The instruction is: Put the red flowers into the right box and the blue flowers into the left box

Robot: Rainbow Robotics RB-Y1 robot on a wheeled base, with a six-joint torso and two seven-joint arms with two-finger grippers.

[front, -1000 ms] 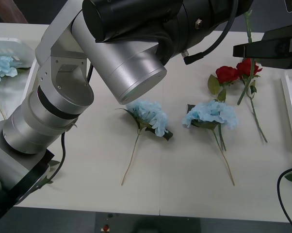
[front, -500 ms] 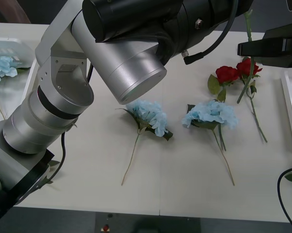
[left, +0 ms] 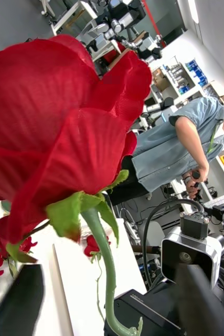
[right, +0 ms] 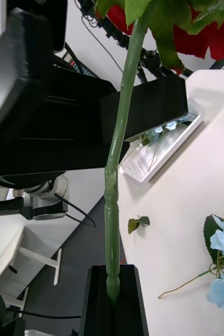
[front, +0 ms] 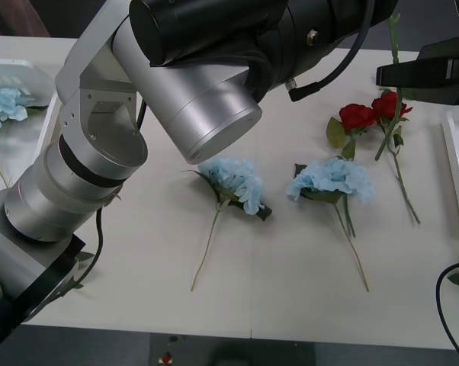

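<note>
pale counter (front: 290, 290) carries two blue flowers (front: 235, 181) near its middle, lying apart from each other, with a pair of red flowers (front: 358, 117) beyond them to the right. the left box (front: 20, 76) at the far left edge holds another pale-blue cluster; the right box (front: 458, 168) shows its rim at the right edge. the right end effector (right: 113, 299) is clamped on a green rose stem (right: 119, 142), held up above the counter near the red pair. the left end effector (left: 112, 302) has its dark fingers spread, a red rose head (left: 59, 126) close before its camera; whether it grips that stem i cannot tell.
</note>
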